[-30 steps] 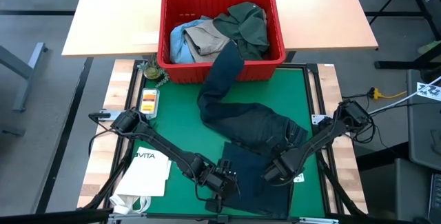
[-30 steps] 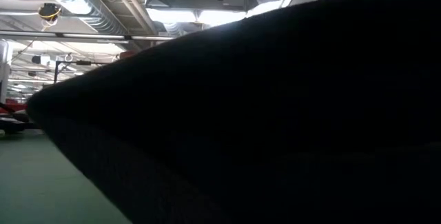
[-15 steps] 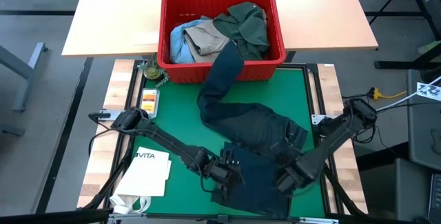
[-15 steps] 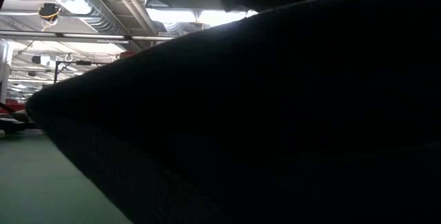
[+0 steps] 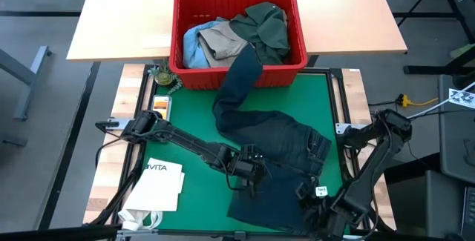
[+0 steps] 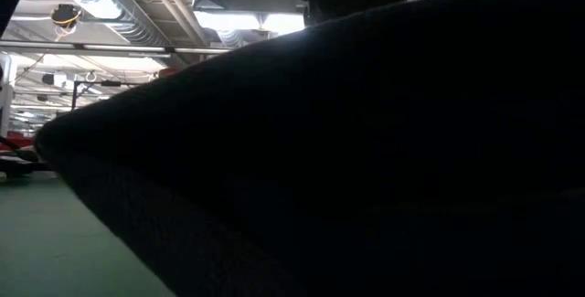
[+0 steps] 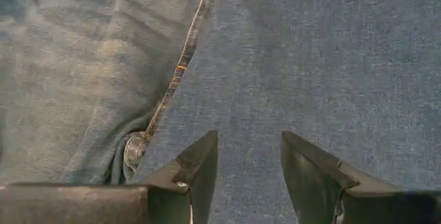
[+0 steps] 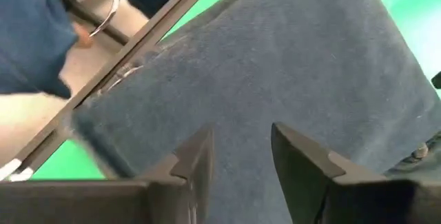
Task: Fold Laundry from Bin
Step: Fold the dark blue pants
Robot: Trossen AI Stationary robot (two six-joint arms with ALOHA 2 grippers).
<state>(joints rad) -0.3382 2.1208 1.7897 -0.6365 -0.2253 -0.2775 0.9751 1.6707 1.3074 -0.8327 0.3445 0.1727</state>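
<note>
In the high view, going from the left: a white paper bag point(image 5: 158, 189) printed "VITA" lies at the lower left, half on the green mat point(image 5: 189, 122) and half on the worktop point(image 5: 119, 100) edge. Above it, a small orange-and-white card point(image 5: 159, 107) sits by the mat's left border, with a small dark green object point(image 5: 165, 77) just beyond it, beside the bin.

The left gripper point(image 5: 250, 176) sits low on the dark navy-grey trousers point(image 5: 274, 141) near the frame's lower centre. In the left wrist view its fingers point(image 7: 200, 165) stand apart, with flat denim and a stitched seam between and ahead of them; nothing is pinched.

The trousers run from the bin's front rim down across the mat in a long bend, one leg draped over the rim, the wider waist part spread and wrinkled at lower centre, the fabric a faded dark blue.

The red bin point(image 5: 237, 70) stands at upper centre, straddling the mat's far edge. It holds a light blue denim garment point(image 5: 190, 47) at left, a khaki-tan garment point(image 5: 223, 42) in the middle and a dark green shirt point(image 5: 263, 26) heaped at right.

The right gripper point(image 5: 320, 211) is at the lower right, over the trousers' lower edge. Its fingers point(image 8: 193, 162) are parted above cloth, gripping nothing.

The low view is filled by dark cloth.
</note>
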